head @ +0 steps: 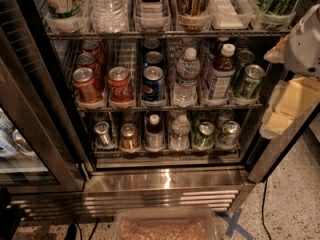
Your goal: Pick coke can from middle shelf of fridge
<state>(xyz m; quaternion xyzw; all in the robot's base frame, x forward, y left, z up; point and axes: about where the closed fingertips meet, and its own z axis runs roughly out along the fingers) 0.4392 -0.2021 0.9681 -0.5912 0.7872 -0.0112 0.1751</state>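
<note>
The fridge (278, 149) stands open in front of me, with three wire racks in view. The coke can (120, 86), bright red with white script, stands at the front of the second lane from the left on the middle shelf (170, 105). Darker red-brown cans (86, 84) stand to its left and blue Pepsi cans (153, 83) to its right. My gripper (289, 104), cream and white, hangs at the right edge of the view by the fridge's right frame. It is outside the shelves, far to the right of the coke can, and holds nothing that I can see.
The middle shelf also holds a water bottle (185, 79), a white-capped bottle (220, 75) and green cans (248, 81). The top rack (165, 34) carries tall bottles. The bottom rack (165, 149) carries small cans and bottles. The glass door (30, 134) stands shut at left. A pinkish tray (165, 226) lies on the floor.
</note>
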